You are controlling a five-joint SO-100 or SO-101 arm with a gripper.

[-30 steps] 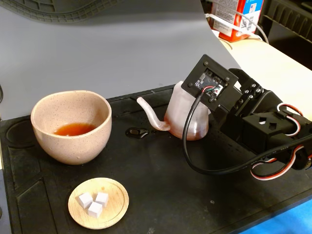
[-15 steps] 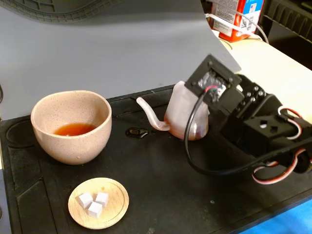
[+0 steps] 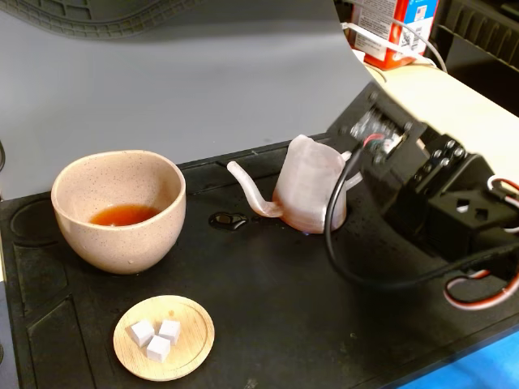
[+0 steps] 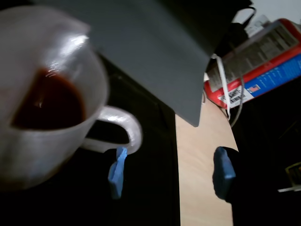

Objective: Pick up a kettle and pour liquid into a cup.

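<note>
In the wrist view the black two-finger gripper point(image 4: 170, 173) has its jaws spread wide, the two blue-padded fingertips point(image 4: 117, 172) well apart and nothing clamped between them. The left-hand tip in that view sits just below the loop handle of the small translucent pinkish-white ridged plastic kettle point(image 4: 47, 94), at or nearly touching the handle's outer curve; whether it makes contact cannot be told. The other tip hangs over pale wood to the right, clear of the kettle. Looking down into the kettle's open top, thin reddish-brown liquid point(image 4: 49, 101) pools inside. In the fixed view the kettle point(image 3: 308, 190) stands upright on the black rubber mat point(image 3: 284, 324), its long thin curved spout pointing left toward the large handleless beige-pink speckled ceramic cup point(image 3: 119, 209), which sits well apart from it near the mat's left side and holds a shallow layer of the same tea-coloured liquid point(image 3: 123, 215). A small dark wet patch point(image 3: 229, 220) lies on the mat just under the spout tip. The arm's black wrist and camera block sit just beside the kettle on its right, hiding the fingers there. Near the front edge rests a small flat round wooden dish point(image 3: 165, 337) carrying three white cubes point(image 3: 158, 338).
</note>
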